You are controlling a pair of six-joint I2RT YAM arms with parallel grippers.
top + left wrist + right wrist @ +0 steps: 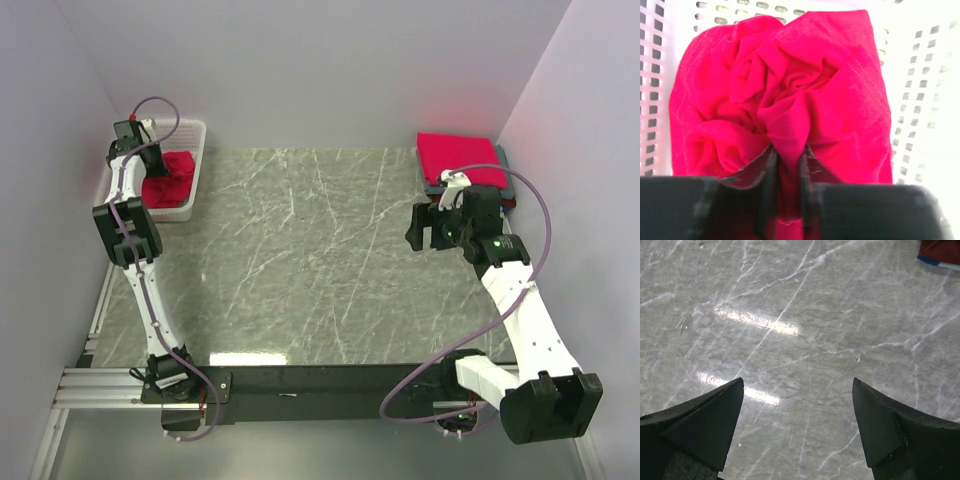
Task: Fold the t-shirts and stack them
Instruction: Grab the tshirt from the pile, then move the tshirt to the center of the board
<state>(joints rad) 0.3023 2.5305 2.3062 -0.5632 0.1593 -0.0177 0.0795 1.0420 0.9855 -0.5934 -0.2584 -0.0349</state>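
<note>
- Left gripper (pixel 788 156) pinched tight on a fold of the crumpled red t-shirt (pixel 810 85), inside the white basket (pixel 925 100) at far left.
- Right gripper (pixel 797 385) spread wide, holding nothing, above the worktop (pixel 790 300).
- Folded red t-shirt (pixel 455 155) lying at the far right corner.

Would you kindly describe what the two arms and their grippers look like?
Both arms, the left arm and the right arm, have white links joined by boxy black joint housings. A thin purple cable loops along each. The right arm shows a small green light near its wrist. The left gripper and right gripper have matte black, wedge-shaped fingers.
</note>
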